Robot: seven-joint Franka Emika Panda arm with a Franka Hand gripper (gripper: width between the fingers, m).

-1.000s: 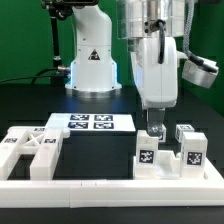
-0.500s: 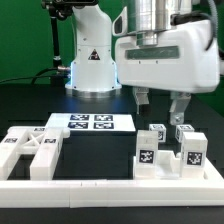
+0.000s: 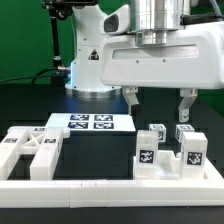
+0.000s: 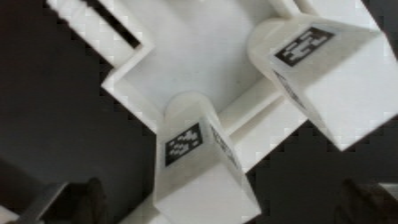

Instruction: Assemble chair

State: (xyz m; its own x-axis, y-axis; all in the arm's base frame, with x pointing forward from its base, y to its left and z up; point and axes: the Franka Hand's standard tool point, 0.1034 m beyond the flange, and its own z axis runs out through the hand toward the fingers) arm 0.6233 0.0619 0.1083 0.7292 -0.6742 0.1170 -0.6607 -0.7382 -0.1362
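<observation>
Now one gripper (image 3: 160,117) hangs wide open, holding nothing, above one bunch of white chair parts (image 3: 168,152) at lower right, one more chair piece (image 3: 35,152) at lower left, one marker board (image 3: 90,122) mid-frame.

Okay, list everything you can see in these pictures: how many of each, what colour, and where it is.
notched chair piece: one as far as I can tell, white with tags, exterior view's left, inside the rail
tagged chair blocks: one cluster with four tags showing, white, exterior view's right
border rail: one, white, L-shaped, along the near edge and the exterior view's right
marker board: one, white with four black tags, flat behind the parts
table: one, black
backdrop: one, green, behind
robot base: one, white, behind the marker board
tool: one, white body, open and empty, hovering above the blocks
</observation>
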